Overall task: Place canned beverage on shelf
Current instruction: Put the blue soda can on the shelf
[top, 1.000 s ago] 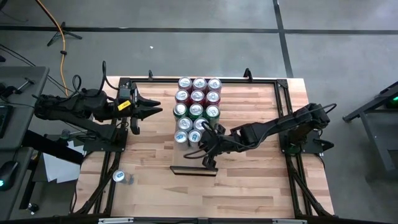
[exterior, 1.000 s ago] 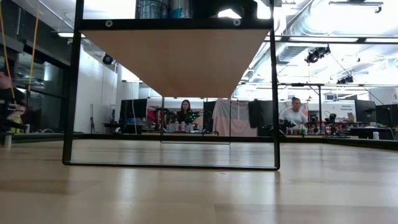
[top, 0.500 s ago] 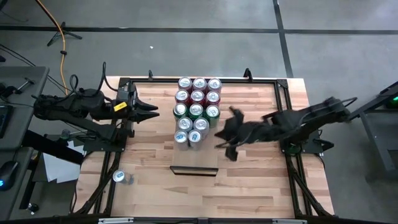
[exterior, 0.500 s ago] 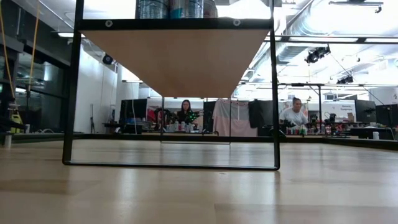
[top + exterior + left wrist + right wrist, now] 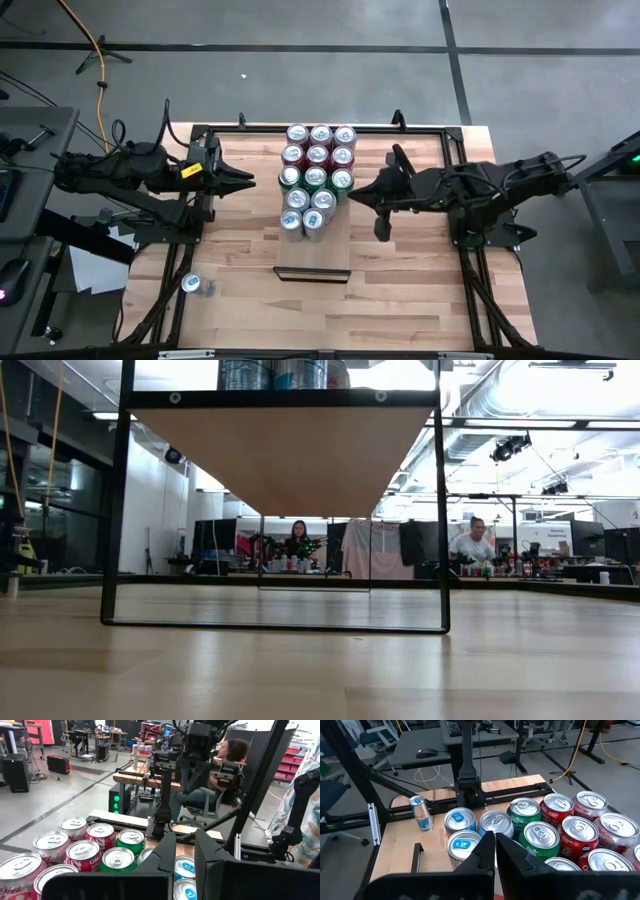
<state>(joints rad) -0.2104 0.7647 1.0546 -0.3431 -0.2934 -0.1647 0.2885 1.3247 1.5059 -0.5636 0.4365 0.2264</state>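
Butcher-block table (image 5: 400, 290) with black frame rails. The shelf (image 5: 313, 258), a pale narrow board on a black frame, stands mid-table. On it, a packed block of cans (image 5: 317, 172): red ones at the far end, then green, then blue-topped. The front part of the board is bare. One lone blue can (image 5: 191, 284) stands on the table near the left front corner, well apart from the shelf. Left gripper (image 5: 250, 176) hovers just left of the can block, fingers closed, holding nothing. Right gripper (image 5: 356, 194) hovers just right of the block, fingers pressed together, empty.
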